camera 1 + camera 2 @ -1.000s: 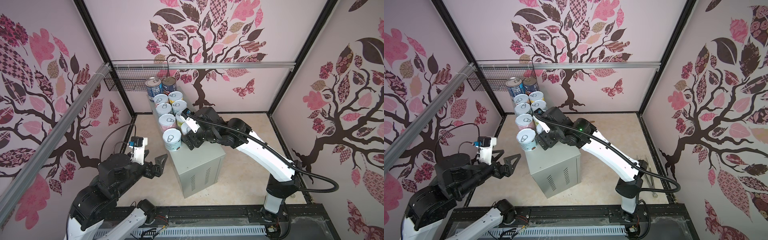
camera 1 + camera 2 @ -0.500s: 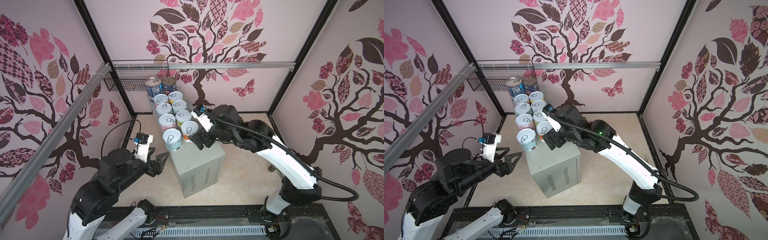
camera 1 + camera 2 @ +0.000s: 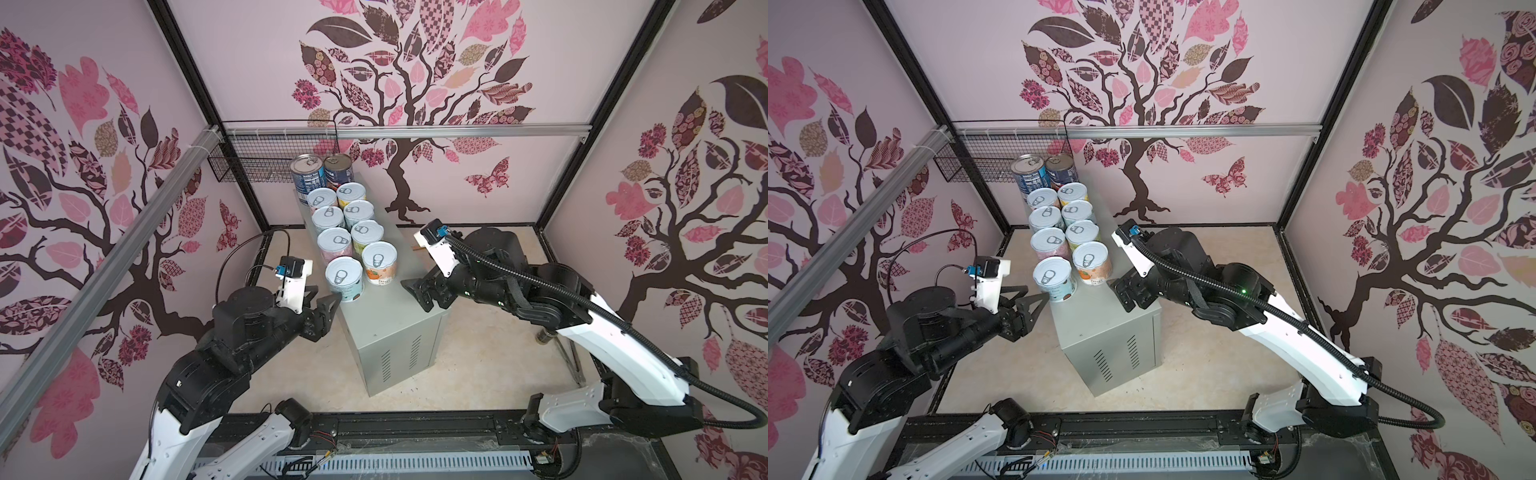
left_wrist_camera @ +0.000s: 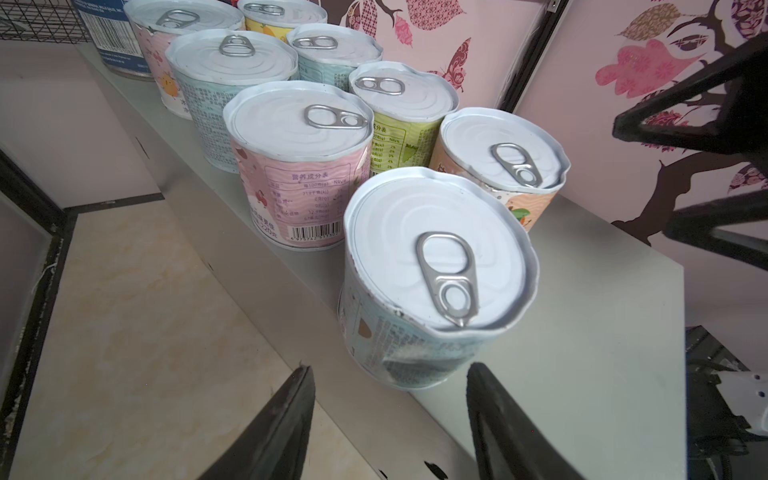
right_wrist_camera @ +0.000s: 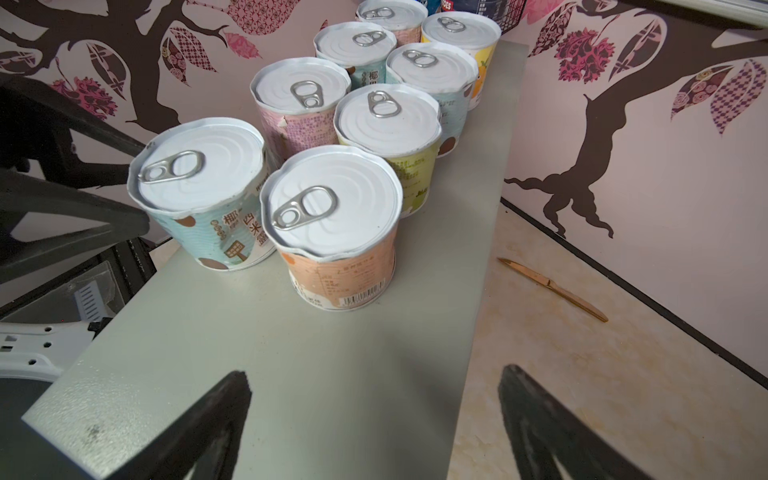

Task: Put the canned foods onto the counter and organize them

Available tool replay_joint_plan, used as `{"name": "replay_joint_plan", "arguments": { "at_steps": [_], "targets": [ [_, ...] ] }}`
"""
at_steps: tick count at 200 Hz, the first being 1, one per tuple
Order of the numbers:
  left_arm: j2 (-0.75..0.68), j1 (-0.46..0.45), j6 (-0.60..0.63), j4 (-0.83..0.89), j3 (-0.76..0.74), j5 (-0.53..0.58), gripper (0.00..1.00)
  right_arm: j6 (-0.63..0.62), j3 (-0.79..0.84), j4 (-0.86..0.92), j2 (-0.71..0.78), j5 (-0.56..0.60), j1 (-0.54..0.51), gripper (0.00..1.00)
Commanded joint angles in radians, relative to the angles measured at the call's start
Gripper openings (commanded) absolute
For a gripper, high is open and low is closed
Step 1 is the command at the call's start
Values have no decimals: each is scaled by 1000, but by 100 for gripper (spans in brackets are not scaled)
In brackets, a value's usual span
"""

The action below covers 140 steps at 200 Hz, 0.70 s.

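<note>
Counter (image 3: 390,316) plain lt grey. Front can (image 3: 345,279) pale blue w/ brown dots, white lid. Orange can (image 3: 380,266) beside, pink can (image 3: 335,245) behind. Tall can (image 3: 306,178) blue label. Basket (image 3: 249,164) black wire. Walls (image 3: 540,62) pale pink, dark-brown tree print.

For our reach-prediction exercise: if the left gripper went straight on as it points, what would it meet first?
Probably the nearest pale-blue can on the counter, directly ahead of the left gripper; how near is unclear.

On the counter (image 3: 390,320) stand 2 rows of cans (image 3: 335,243): 2 taller cans (image 3: 308,176) at the far end, 8 shorter cans (image 3: 379,264) before them. A knife (image 5: 552,289) lies on the floor (image 5: 582,374) to the counter's right.
</note>
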<state>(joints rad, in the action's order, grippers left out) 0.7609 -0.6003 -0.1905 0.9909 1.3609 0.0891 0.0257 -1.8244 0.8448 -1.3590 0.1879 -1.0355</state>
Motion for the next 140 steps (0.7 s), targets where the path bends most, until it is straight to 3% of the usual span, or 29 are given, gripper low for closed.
{"name": "replay_joint_plan", "arguments": {
  "at_steps": [1,53,85,140],
  "targets": [
    [10,-2,-9,-53,-22,26,59,6,32,-46,59,24,-1,96],
    [46,-2,-22,-88,-28,44,56,-25,98,-62,79,64,0,86],
    [55,-2,-33,-98,-30,76,55,11,159,-125,118,52,6,73],
    [31,-1,-52,-64,12,77,55,10,157,-124,115,15,7,69]
  ]
}}
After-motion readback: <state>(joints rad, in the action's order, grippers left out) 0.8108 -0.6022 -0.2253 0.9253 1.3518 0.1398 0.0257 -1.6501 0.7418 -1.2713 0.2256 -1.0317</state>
